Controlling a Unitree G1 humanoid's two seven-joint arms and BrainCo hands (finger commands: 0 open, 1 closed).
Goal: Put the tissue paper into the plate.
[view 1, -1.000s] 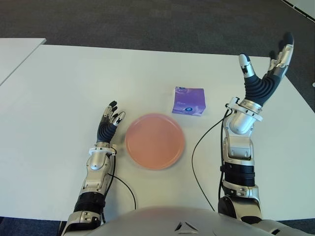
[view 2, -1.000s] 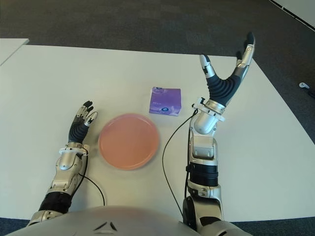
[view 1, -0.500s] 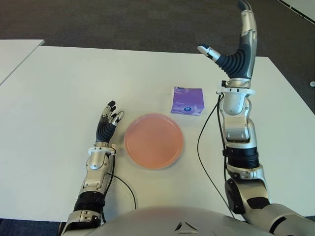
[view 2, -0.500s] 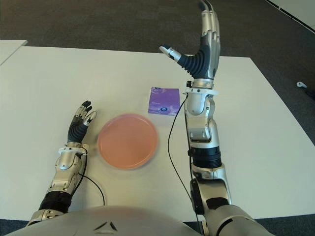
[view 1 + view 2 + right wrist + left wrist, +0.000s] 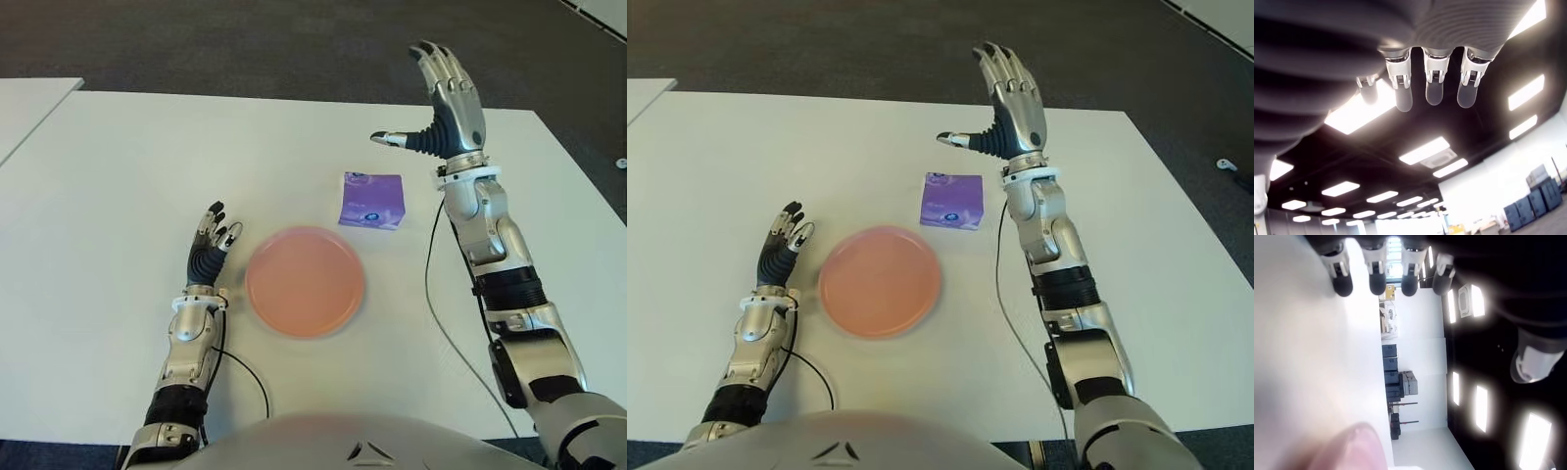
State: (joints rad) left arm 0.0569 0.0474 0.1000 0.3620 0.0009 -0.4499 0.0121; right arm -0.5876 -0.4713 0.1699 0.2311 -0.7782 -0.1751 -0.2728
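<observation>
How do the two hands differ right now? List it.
Height: the right hand is raised, beyond the tissue paper; the left hand sits low, left of the plate.
Orientation: the right hand shows the back of its fingers, thumb pointing toward the robot's left; the left hand points away from the robot.
Shared: both are open and hold nothing.

Office or lab: white tables (image 5: 118,176), grey carpet (image 5: 245,44), ceiling panel lights (image 5: 1427,151).

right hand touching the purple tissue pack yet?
Apart. In the left eye view the right hand is raised, fingers spread, beyond the purple tissue pack, with bare white table showing between them.
</observation>
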